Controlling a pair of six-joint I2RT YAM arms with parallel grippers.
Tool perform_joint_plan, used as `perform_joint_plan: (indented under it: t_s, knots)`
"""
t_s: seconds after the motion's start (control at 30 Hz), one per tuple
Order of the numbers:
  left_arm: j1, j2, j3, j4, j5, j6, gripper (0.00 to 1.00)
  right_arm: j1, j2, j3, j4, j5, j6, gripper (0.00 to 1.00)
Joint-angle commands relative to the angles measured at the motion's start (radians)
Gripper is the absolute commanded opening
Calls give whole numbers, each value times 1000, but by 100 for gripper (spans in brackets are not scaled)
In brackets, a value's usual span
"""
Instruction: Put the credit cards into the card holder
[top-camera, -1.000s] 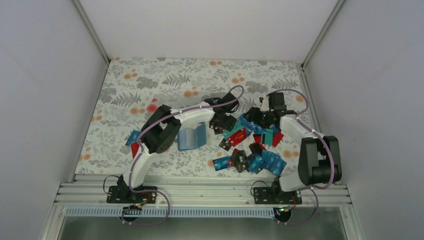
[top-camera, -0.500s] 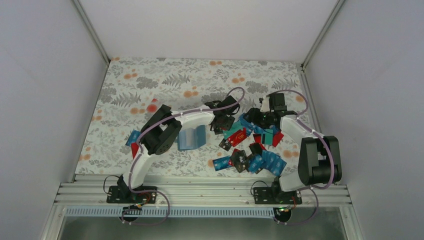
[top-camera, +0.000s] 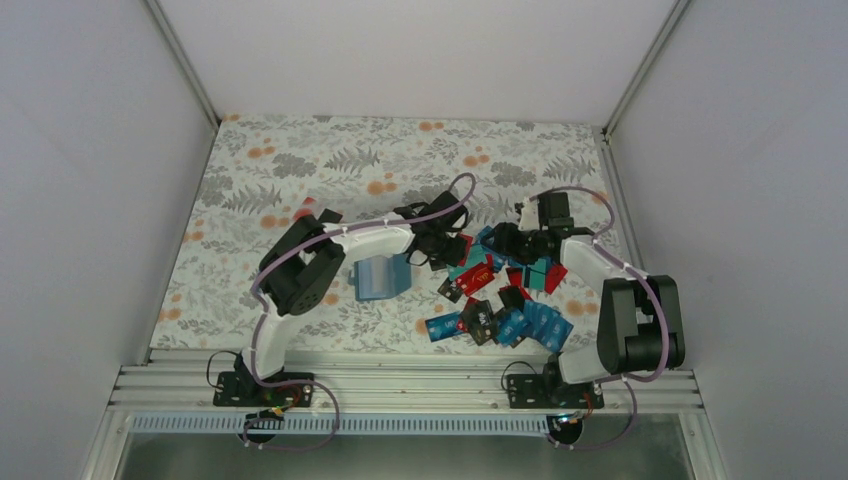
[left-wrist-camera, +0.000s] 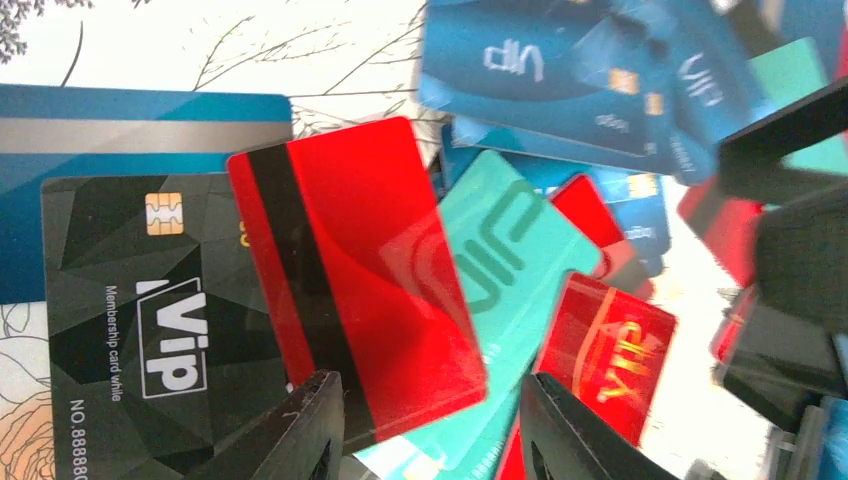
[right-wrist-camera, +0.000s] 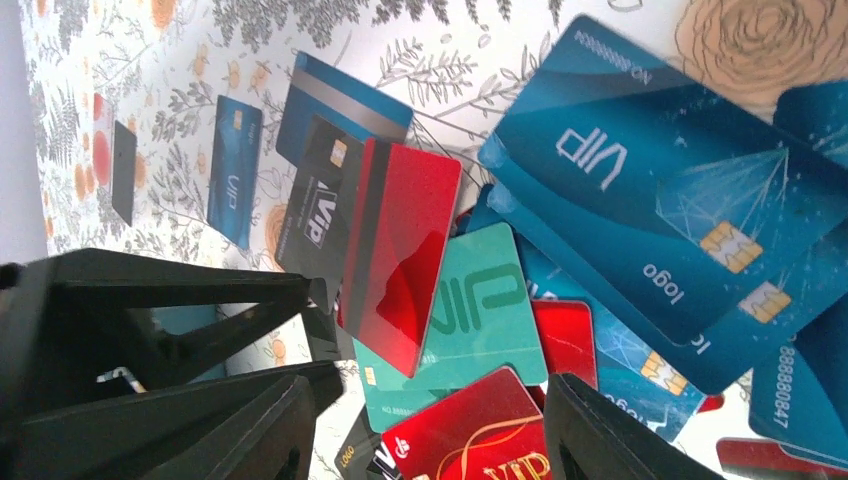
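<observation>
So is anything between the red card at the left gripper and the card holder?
Yes. The card holder sits just left of the red card, a black card and the gripper between them in the top view.

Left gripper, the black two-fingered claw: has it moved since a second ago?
Yes. The left gripper has shifted slightly left, toward the teal-blue folding wallet.

A floral tablecloth (top-camera: 300, 170) lies between white walls (top-camera: 420, 50); an aluminium rail (top-camera: 400, 385) borders its near edge.
</observation>
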Motion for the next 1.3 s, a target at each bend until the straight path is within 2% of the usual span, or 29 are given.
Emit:
perform_joint_plan:
  t_s: [0.0, 0.07, 0.2, 0.43, 0.57, 0.9, 1.27]
  knots:
    - [17, -69, -58, 104, 110, -13, 44, -6, -25, -40, 6, -13, -2, 59]
    - [24, -80, -83, 143, 140, -13, 44, -5, -16, -56, 3, -13, -2, 59]
    - [26, -97, -89, 147, 115, 0, 43, -3, -8, -88, -13, -31, 4, 59]
    - [16, -103, -117, 170, 271, 61, 43, 27, -73, -168, -33, -23, 50, 59]
    - [11, -131, -167, 182, 283, 92, 43, 28, -67, -184, -17, 7, 46, 59]
    - [-21, -152, -284, 262, 330, 79, 26, 28, -46, -182, 2, 25, 34, 59]
    - [-36, -75, -239, 250, 278, 64, 21, 28, -35, -188, 9, 38, 28, 59]
